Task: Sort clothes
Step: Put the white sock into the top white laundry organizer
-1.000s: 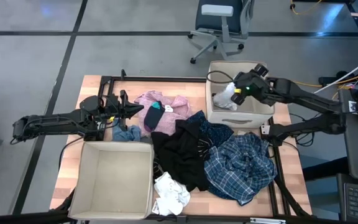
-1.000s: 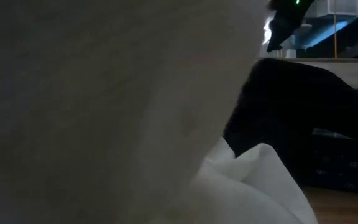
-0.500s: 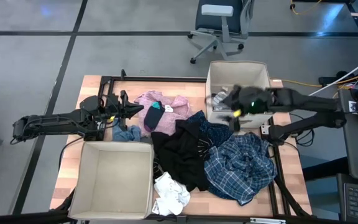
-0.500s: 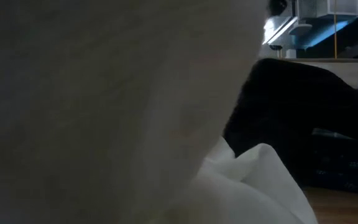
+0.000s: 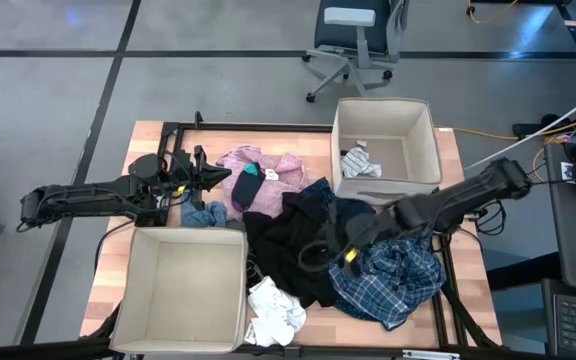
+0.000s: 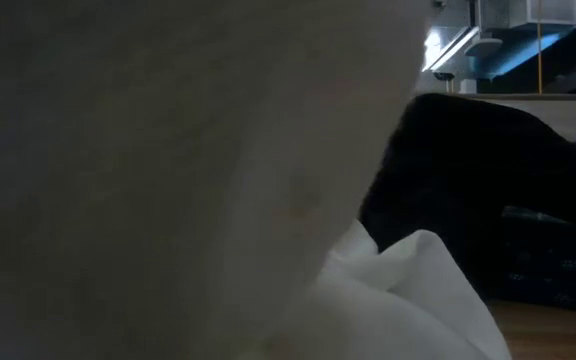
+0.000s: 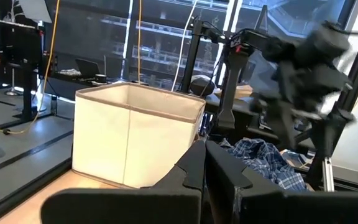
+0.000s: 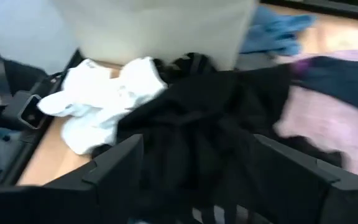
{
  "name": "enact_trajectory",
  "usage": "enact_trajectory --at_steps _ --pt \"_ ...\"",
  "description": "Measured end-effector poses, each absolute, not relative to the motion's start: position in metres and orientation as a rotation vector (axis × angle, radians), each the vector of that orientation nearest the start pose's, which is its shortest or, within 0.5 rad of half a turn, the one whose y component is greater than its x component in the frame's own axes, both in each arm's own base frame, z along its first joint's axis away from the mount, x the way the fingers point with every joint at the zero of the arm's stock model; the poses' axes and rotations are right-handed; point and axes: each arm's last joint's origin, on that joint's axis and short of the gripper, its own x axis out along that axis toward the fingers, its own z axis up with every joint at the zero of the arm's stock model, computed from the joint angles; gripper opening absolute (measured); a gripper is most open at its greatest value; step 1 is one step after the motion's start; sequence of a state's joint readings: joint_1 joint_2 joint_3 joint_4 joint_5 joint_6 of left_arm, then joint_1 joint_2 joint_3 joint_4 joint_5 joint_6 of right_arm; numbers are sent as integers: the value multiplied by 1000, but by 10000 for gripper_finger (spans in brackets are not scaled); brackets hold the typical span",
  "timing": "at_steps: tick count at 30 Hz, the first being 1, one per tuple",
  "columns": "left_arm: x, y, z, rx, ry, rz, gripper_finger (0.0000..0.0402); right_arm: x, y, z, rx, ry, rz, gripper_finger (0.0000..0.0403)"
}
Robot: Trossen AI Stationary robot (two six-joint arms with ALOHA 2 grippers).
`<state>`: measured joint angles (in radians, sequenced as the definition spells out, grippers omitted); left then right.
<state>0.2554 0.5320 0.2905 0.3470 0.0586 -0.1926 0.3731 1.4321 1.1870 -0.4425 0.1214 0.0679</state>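
Since a second ago the right gripper has swung from the far bin, leaving a pale garment inside, and now hangs wide open and empty over the black pieces. Next it likely must descend and pinch the white garment on the table. Left gripper waits shut by the pink patterned top.

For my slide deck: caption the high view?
Right gripper open over the black pieces; left gripper waits, shut, beside the pink patterned top.
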Motion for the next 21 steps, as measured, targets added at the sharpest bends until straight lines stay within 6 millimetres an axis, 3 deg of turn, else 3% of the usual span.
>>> enact_trajectory --at_steps 14,21 --pt "137 34 247 -180 -123 185 1 354 207 244 -32 676 277 296" --pt "137 33 247 -265 -122 141 1 390 239 220 -35 693 283 296"
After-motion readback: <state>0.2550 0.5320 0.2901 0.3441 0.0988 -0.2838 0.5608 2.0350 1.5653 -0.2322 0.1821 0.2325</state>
